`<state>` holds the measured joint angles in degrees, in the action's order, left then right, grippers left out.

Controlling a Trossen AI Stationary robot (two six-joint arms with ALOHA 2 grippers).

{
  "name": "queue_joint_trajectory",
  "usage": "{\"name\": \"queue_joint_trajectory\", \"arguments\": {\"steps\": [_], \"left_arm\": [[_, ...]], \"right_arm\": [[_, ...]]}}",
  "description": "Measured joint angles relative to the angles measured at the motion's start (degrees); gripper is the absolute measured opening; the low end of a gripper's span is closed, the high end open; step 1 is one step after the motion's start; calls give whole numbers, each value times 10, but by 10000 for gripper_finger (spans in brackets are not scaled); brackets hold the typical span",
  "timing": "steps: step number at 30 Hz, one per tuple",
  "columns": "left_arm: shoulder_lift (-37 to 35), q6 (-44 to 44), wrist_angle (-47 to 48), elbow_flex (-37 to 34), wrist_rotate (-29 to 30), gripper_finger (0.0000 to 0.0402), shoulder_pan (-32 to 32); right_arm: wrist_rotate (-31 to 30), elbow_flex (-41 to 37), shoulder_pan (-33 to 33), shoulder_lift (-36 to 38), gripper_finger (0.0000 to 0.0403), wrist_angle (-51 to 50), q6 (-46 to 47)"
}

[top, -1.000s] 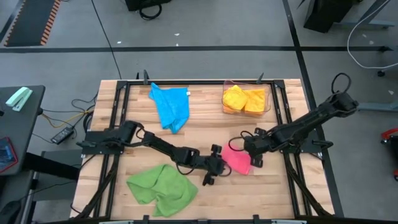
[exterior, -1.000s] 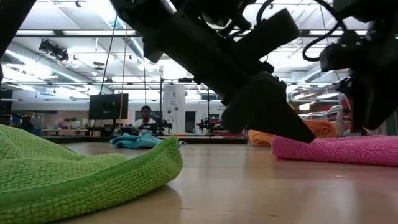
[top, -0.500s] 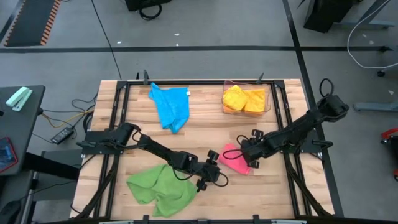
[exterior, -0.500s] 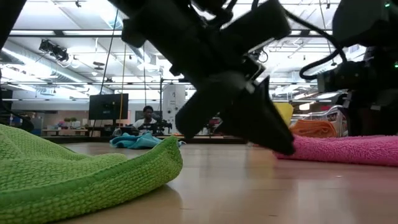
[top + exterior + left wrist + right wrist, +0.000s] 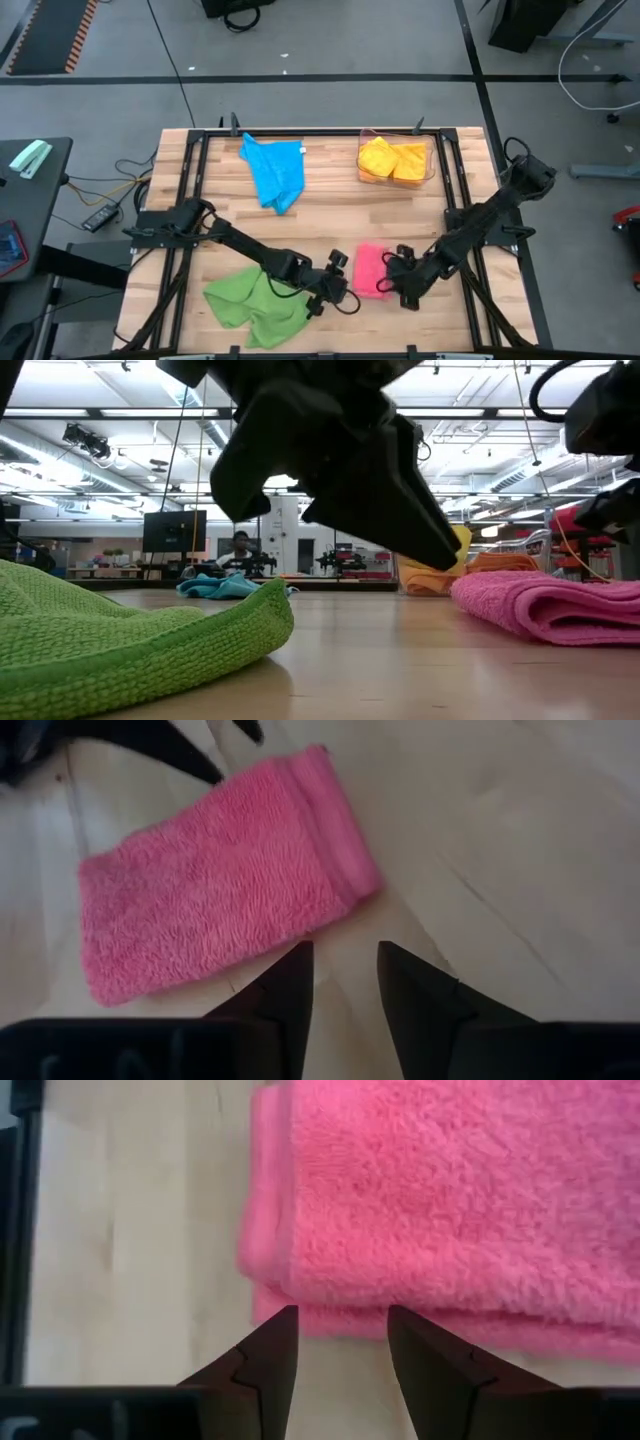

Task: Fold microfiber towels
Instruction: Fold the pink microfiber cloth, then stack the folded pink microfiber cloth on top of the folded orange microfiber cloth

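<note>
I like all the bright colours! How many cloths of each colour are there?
Pink towel: 1
Blue towel: 1
Green towel: 1
Yellow towel: 1
Orange towel: 1
Total: 5 towels. The yellow and orange ones lie in the clear bin.

I can't read any text, label, brand, number or sign from here. The towels, the arms and the wooden table carry no lettering that I can make out in any of my views. In the low view, a dark screen in the room behind is too far off for me to read anything on it.
</note>
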<state>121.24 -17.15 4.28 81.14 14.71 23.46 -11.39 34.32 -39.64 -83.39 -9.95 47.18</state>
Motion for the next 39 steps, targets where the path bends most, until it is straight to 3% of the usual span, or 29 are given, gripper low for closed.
{"name": "queue_joint_trajectory", "arguments": {"steps": [7, 13, 19, 31, 39], "left_arm": [[0, 14, -12, 0, 0, 130, 0], [0, 15, -14, 0, 0, 125, -3], [0, 30, -13, 0, 1, 122, -1], [0, 123, -10, 0, 1, 115, 3], [0, 178, -9, 0, 0, 114, 7]], "right_arm": [[2, 40, -11, 4, 164, -129, -4], [-115, 66, -47, 1, 166, -158, -187], [-114, 66, -53, 1, 197, -116, -356], [-96, 66, -58, -1, 267, -150, -592], [-208, 66, -79, -69, 282, -147, -765]]}}
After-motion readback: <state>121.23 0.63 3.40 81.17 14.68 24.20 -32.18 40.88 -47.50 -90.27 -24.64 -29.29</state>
